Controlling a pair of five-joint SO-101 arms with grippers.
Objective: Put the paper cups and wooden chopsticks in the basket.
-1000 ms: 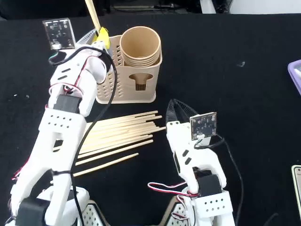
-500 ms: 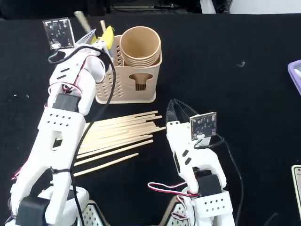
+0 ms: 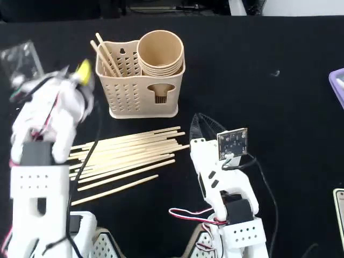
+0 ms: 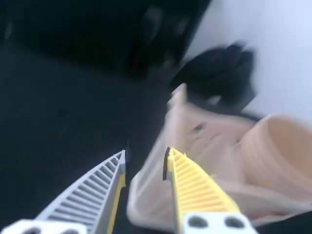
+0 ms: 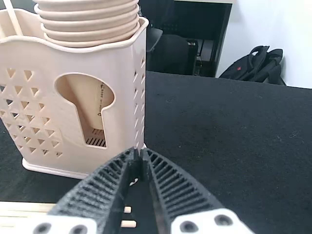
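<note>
Black cloth covers the table (image 3: 279, 161); behind it are a white wall and a dark bag (image 5: 253, 66). At the far middle of the table stands the basket (image 3: 141, 91). Its right compartment holds a nested stack of paper cups (image 3: 160, 52). Its left compartment holds a few wooden chopsticks (image 3: 106, 54), leaning. The loose chopsticks (image 3: 126, 153) lie in a bundle on the cloth in front of the basket, between the two arms.

The left gripper (image 4: 145, 157) hangs just beside the basket's left end, raised off the cloth. Its jaws are slightly apart, with nothing between them. The right gripper (image 5: 140, 155) sits low in front of the cup compartment, near the bundle's right ends. Its jaws are pressed together on nothing.

A purple container (image 3: 337, 83) shows at the table's right edge.
</note>
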